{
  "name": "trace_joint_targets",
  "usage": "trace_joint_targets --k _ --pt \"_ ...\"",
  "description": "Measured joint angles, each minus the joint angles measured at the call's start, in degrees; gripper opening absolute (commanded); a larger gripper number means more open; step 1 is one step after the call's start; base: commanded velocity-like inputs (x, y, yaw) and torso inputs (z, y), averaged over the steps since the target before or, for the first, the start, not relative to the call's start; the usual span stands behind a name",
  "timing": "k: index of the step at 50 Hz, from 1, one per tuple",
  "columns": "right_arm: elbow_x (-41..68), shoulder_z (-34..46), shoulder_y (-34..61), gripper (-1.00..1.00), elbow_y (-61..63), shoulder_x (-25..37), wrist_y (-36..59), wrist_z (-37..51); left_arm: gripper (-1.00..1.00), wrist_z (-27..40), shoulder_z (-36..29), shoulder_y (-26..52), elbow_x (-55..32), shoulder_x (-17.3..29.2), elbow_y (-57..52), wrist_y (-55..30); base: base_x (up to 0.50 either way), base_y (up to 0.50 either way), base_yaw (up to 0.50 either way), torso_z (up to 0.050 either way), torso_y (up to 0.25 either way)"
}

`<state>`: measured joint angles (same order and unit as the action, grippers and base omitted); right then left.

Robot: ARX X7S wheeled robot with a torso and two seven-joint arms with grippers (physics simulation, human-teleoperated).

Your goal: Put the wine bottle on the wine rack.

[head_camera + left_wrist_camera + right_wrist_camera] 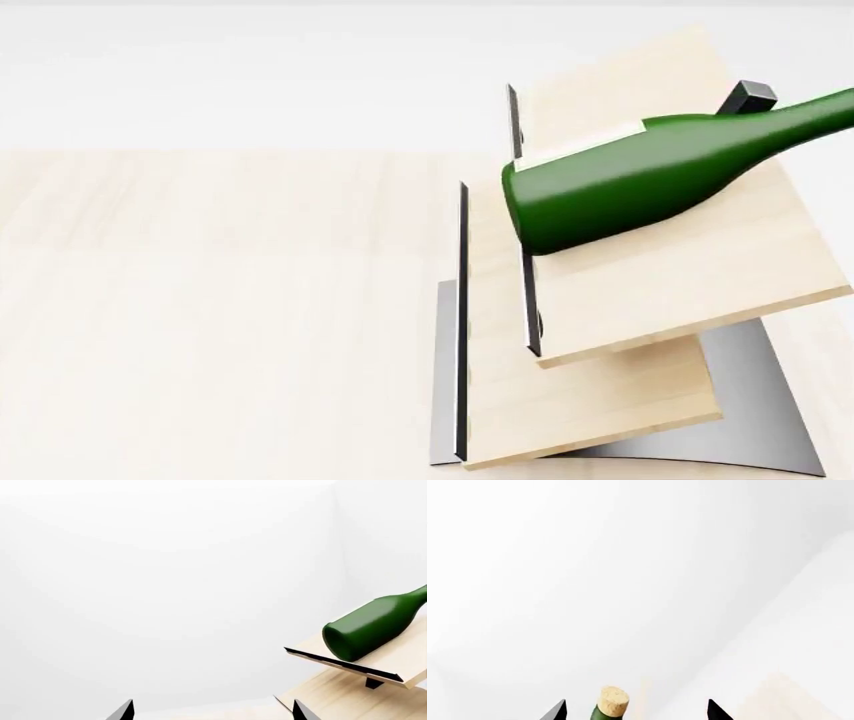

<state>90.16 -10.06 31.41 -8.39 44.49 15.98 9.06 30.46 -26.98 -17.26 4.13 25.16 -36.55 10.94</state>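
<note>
wine bottle (627, 185) lies on its side across the upper slanted board of the wine rack (694, 290), base toward the black edge strip (530, 300), neck running up past the small black block (747, 97) and out of the head view at the right. the label is barely visible as a pale sliver along the bottle's upper side. judged from this: placement looks essentially done; what seems left is only to clear the arms and confirm the bottle does not roll or slide.

right gripper (636, 711): fingertips spread wide, one either side of the cork (613, 701) and neck top, with clear gaps on both sides. not pinching the bottle. arm pose beyond the tips is not shown.

left gripper (212, 711): tips also spread apart, holding nothing, off to the side of the rack with the bottle's base well apart from it.

neither arm shows in the head view. grey metal base (761, 400) sits on the pale wood table (200, 300).
</note>
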Motion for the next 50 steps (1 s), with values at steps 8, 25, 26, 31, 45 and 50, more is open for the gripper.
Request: trace_joint_targets --k 8,25,26,31,45,50 --pt "-3.7 -1.4 -3.9 1.0 5.2 2.3 -1.9 1.9 1.0 0.1 -0.1 0.1 0.0 0.0 0.0 -0.1 0.0 0.0 0.0 0.0 0.0" --pt "-12.3 -9.5 -16.6 1.0 18.4 7.6 -6.0 5.9 1.0 0.2 -0.4 0.4 0.2 0.1 0.0 -0.3 0.0 0.0 0.0 0.0 0.0" --pt "-12.7 -10.3 -17.4 1.0 19.0 7.9 -6.2 6.0 1.0 0.3 -0.4 0.4 0.2 0.1 0.0 -0.3 0.0 0.0 0.0 0.0 0.0" --pt "-14.1 -14.6 -21.7 1.0 22.1 8.5 -7.1 6.3 1.0 0.3 -0.6 0.4 0.3 0.1 0.0 -0.5 0.0 0.0 0.0 0.0 0.0" --pt "-12.2 -35.2 -34.6 1.0 32.0 5.9 -9.1 2.9 1.0 0.3 -1.0 0.8 0.4 0.0 0.2 -0.8 0.0 0.0 0.0 0.0 0.0" --pt "-8.5 -44.1 -38.4 1.0 34.8 4.2 -9.0 0.7 1.0 0.3 -1.1 1.0 0.4 0.0 0.3 -1.0 0.0 0.0 0.0 0.0 0.0"
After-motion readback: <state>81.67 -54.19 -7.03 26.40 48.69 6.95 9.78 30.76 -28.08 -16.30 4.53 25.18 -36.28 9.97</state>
